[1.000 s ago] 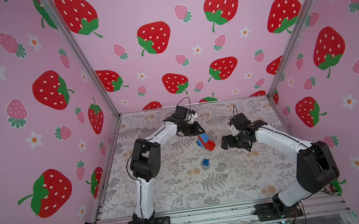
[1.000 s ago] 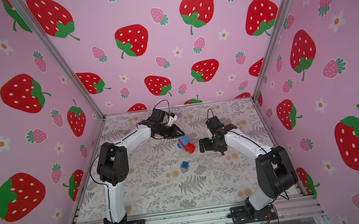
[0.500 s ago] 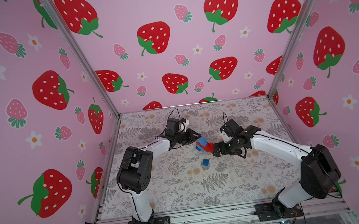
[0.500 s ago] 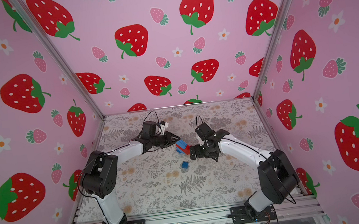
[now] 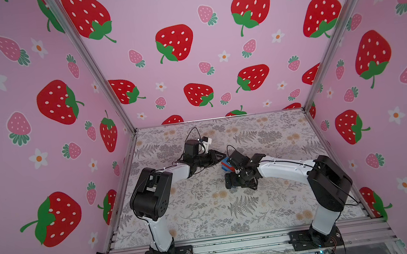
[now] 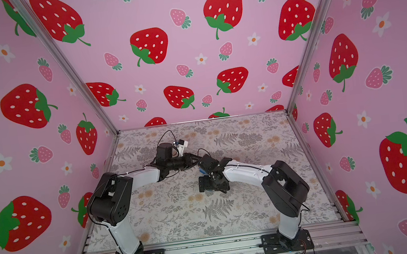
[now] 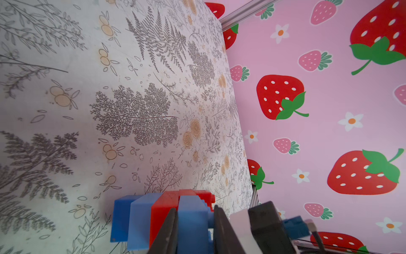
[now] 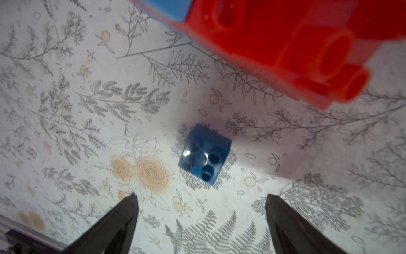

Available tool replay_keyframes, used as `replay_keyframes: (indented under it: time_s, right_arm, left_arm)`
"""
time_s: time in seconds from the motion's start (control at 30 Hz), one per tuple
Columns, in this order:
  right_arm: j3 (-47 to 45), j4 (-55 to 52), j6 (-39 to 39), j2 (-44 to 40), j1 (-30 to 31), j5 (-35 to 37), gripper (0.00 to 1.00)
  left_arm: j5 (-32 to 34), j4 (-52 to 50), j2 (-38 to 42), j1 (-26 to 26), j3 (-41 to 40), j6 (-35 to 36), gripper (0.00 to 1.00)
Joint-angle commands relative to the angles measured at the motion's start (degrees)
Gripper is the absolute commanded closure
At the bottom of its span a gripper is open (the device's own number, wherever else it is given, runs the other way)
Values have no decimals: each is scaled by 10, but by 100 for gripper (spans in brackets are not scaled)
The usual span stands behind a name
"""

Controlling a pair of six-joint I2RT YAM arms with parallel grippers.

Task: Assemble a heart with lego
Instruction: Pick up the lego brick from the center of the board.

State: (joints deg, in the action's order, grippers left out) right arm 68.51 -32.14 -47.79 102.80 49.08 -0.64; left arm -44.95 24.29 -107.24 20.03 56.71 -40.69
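Left wrist view: the left tool (image 7: pixel 194 211) is clamped on the heart (image 7: pixel 142 217), one stepped cluster of joined red and blue bricks held over the bench (image 7: pixel 87 88), partly cut off at the frame edge so its bricks cannot be counted. Right wrist view: the right tool (image 8: pixel 201 195) stands wide and empty above one loose blue four-stud lego brick (image 8: pixel 205 157) lying on the bench.

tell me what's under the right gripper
A small blue brick sits studs up on the mat, below the open right gripper, untouched. In both top views the gripper covers it.
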Motion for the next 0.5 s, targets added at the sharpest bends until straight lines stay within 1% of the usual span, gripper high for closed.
replay_keyframes:
  time_s: [0.0, 0.13, 0.23, 0.33, 0.47]
  right_arm:
    - [18, 8, -34, 9, 4, 39, 18]
    - [37, -8, -34, 35, 10, 47, 27]
    - [41, -13, -39, 48, 10, 59, 38]
    - [42, -11, -38, 56, 11, 58, 41]
    - [45, -8, -40, 67, 11, 52, 47]
  left_arm:
    - [4, 16, -9, -21, -37, -15, 74]
    - [5, 22, -9, -26, -52, -10, 74]
    - [9, 19, -15, -30, -56, -6, 74]
    - [1, 42, -21, -35, -67, -17, 74]
    - [3, 51, -28, -37, -77, -20, 73]
